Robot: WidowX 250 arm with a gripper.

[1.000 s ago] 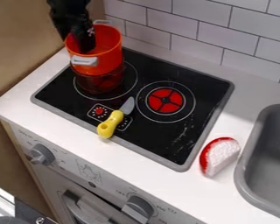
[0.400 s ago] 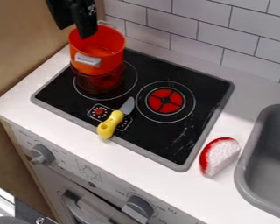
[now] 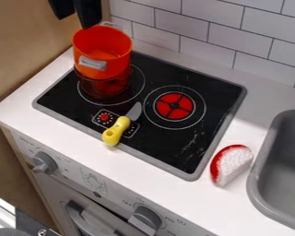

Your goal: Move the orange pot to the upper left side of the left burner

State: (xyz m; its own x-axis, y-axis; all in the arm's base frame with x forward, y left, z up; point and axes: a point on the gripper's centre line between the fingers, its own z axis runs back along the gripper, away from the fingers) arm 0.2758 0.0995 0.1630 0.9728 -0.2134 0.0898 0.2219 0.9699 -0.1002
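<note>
Gripper (image 3: 75, 21), fingers parted and empty, hangs at the orange pot's (image 3: 102, 48) upper-left rim. Pot stands upright, lower right, over the left burner (image 3: 129, 91); upward withdrawal appears due.

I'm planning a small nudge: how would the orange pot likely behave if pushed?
The orange pot looks open and thin-walled, so probably light yet stiff. Upright on the glossy stove top, it would likely slide rather than roll.
</note>
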